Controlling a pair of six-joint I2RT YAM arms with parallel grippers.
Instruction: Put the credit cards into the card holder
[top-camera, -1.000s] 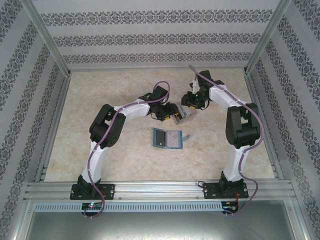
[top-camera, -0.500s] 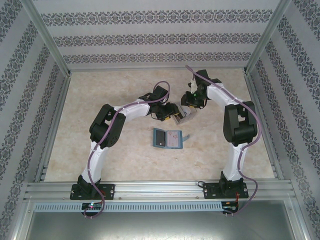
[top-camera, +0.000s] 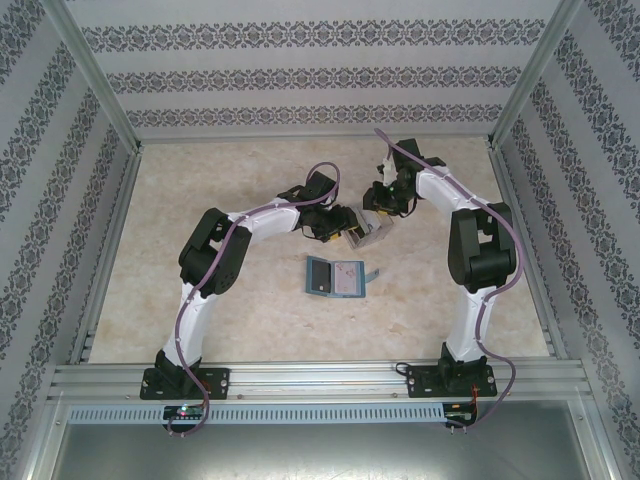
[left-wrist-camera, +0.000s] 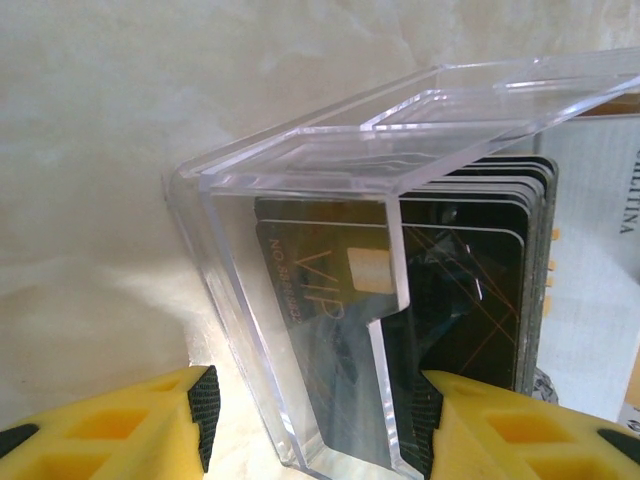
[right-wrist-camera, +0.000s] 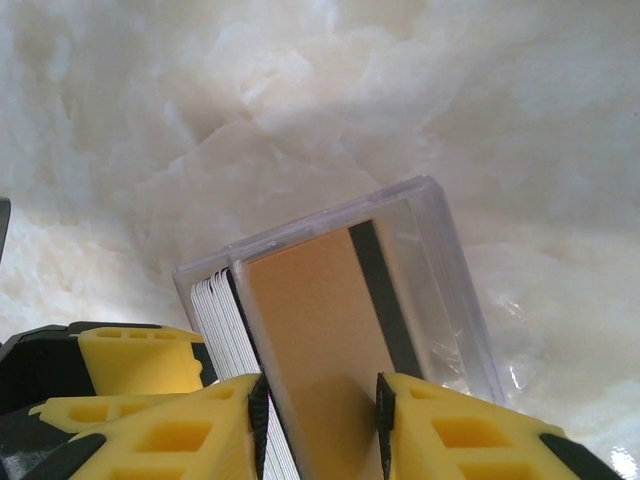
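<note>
1. Top external view: the card holder lies open on the desk, near its middle. At roughly 1 o'clock from it, and apart from it, both arms meet over a tilted clear case. The left end effector comes in from 9 o'clock and the right end effector from 1 o'clock.
2. Left wrist view: the case has its lid up, and the credit cards stand packed inside. The left end effector brackets the case. Its pad at 3 o'clock touches the case wall, while a sliver of desk shows beside the other pad, so I cannot tell whether it is clamping.
3. Right wrist view: the right end effector is part open over the tan card, with its pads closer together than the card's long edges. The pale stack sits just behind the card, at 9 o'clock.
4. Risks, as I judge them:
   - If the left hold is loose, pulling the card could drag the slick case along or tip it, spilling the stack.
   - Neighbouring cards may ride out with the tan one by friction.
   - An edge-on pinch could bow the card or let it pop free before it reaches the holder.
</note>
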